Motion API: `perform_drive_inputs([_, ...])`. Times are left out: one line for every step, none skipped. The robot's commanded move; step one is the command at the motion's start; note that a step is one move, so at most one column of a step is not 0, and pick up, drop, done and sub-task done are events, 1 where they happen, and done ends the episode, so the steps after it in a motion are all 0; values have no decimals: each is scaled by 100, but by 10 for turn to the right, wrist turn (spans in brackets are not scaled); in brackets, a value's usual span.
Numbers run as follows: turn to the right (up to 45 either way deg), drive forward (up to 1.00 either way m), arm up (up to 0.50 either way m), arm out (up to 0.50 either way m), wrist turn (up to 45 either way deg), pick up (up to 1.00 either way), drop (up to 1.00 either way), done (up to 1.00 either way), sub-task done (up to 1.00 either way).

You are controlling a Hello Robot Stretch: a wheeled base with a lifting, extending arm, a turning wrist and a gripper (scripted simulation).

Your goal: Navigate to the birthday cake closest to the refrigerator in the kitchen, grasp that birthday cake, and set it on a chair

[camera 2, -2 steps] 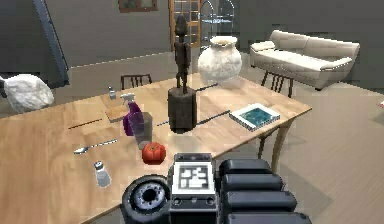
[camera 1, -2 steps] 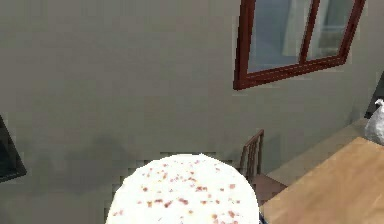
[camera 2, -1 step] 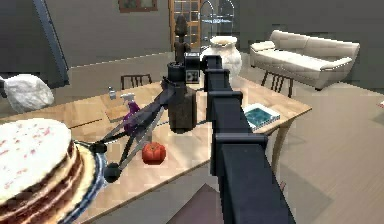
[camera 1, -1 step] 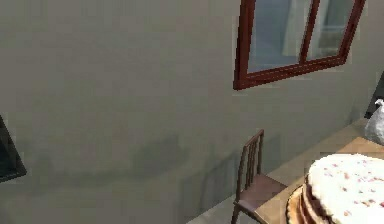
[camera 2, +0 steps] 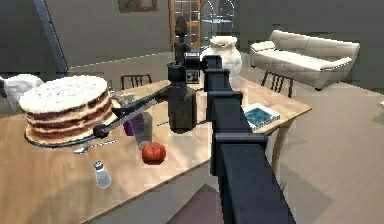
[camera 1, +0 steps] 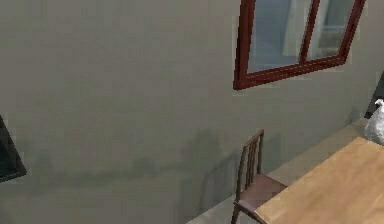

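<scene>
**Cake at the fingertips, chair off by the window wall**

From where I stand, the whole business hangs on one line: the birthday cake (camera 2: pixel 65 108) sits at the arm side view's left, and the pincer (camera 2: pixel 108 128) reaches toward it from the right. Its thin fingers slant leftward and a little down from the dark body in the middle of the frame. They end right at the cake's dark plate. The cake is round and layered, so it has no long axis to speak of, and its plate looks level.

I cannot tell whether the fingers are spread or pressed together. Nor can I tell whether the cake is carried or resting, because the wooden counter (camera 2: pixel 60 185) lies right behind it.

There is only one arm (camera 2: pixel 240 150), the dark bar rising from the bottom edge, so nothing else can do the work.

Below and right of the cake stand a shaker (camera 2: pixel 101 174), a red tomato (camera 2: pixel 153 152) and a purple cup (camera 2: pixel 138 126). I'd judge these the likeliest to get knocked.

The chair (camera 1: pixel 258 182) shows at the forward view's lower middle, tucked against the counter's edge below a red-framed window (camera 1: pixel 300 40).

As for writing, I can read none. The teal book (camera 2: pixel 261 116) at the counter's right shows no print I can make out.
</scene>
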Motion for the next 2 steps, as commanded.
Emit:
perform_drive_inputs([0,0,0,0,450,0,0,0,0])
perform_drive_inputs([0,0,0,0,450,0,0,0,0])
